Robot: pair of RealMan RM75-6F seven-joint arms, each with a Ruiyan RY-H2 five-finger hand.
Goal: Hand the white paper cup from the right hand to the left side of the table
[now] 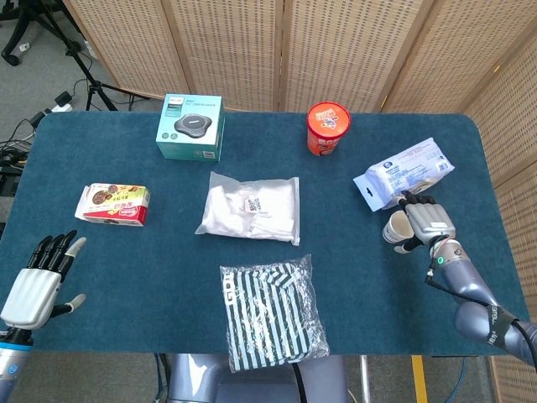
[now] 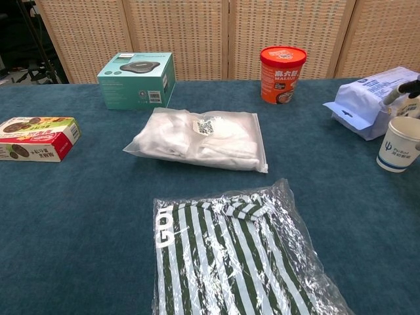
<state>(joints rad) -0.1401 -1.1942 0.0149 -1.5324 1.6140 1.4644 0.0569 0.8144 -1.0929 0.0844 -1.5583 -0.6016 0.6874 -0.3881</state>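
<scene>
The white paper cup (image 1: 395, 226) (image 2: 398, 144) stands upright on the blue table near the right edge, just in front of a white-and-blue pouch (image 1: 403, 175). My right hand (image 1: 426, 222) sits directly right of the cup, its dark fingertips reaching past the cup's far and near sides. In the chest view only one fingertip (image 2: 401, 92) shows above the cup, and the cup's wall is bare, so the hand does not grip it. My left hand (image 1: 39, 280) hovers at the table's front left corner, fingers spread and holding nothing.
A striped shirt in plastic (image 1: 272, 312) lies front centre and a white bagged garment (image 1: 252, 206) mid-table. A snack box (image 1: 114, 204) lies left, a teal box (image 1: 192, 126) back left and a red noodle tub (image 1: 327, 128) at the back.
</scene>
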